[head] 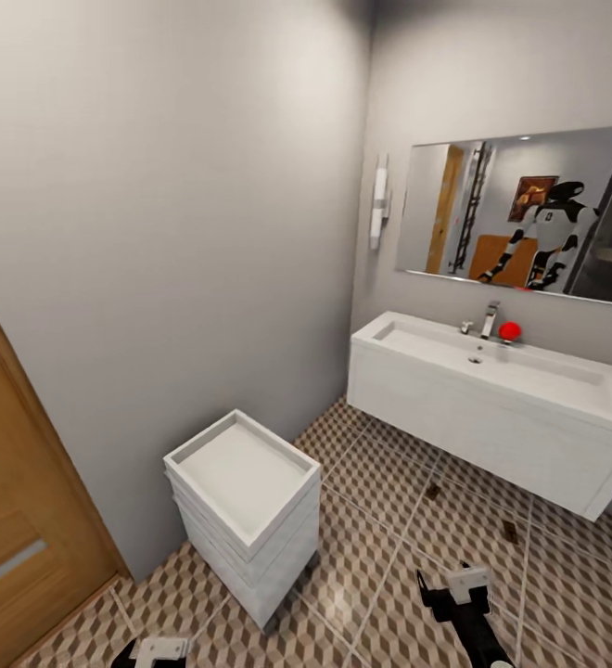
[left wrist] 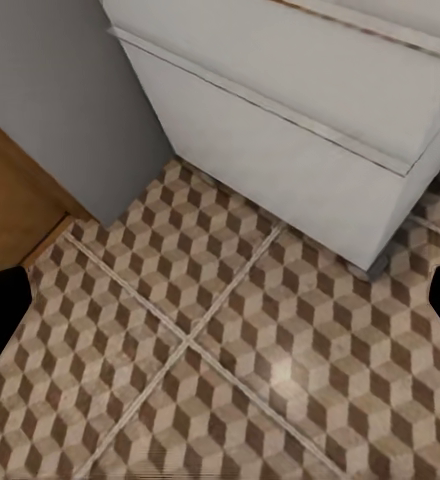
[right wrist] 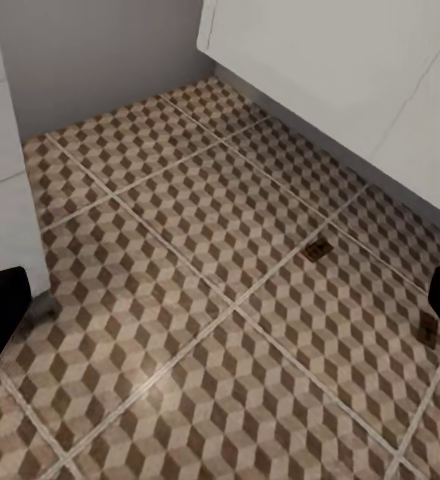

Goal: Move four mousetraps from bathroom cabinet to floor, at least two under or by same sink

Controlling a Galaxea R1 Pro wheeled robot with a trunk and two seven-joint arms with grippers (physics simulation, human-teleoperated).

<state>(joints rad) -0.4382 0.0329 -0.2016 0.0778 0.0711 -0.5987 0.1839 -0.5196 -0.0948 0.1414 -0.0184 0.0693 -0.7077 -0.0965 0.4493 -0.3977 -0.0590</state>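
Two mousetraps lie on the cube-patterned bathroom floor point(head: 380, 557) just in front of the sink's vanity: one small brown board point(head: 433, 492) and a second point(head: 509, 531) further right. In the right wrist view they show as one mousetrap point(right wrist: 317, 250) and another point(right wrist: 429, 328). The white sink point(head: 491, 371) hangs on the right wall with a chrome faucet point(head: 490, 318). My right gripper point(head: 447, 590) hovers low over the tiles short of the traps, open and empty point(right wrist: 220, 310). Down at the left, my left gripper point(head: 153, 649) is open and empty over bare tiles point(left wrist: 220, 310). The cabinet is in view.
A white stacked drawer unit point(head: 241, 501) with a tray-like top stands against the left wall, close to my left gripper point(left wrist: 310, 110). An orange-brown door point(head: 19, 520) is at far left. A mirror point(head: 529, 213) hangs above the sink, and a red ball point(head: 510, 330) sits by the faucet.
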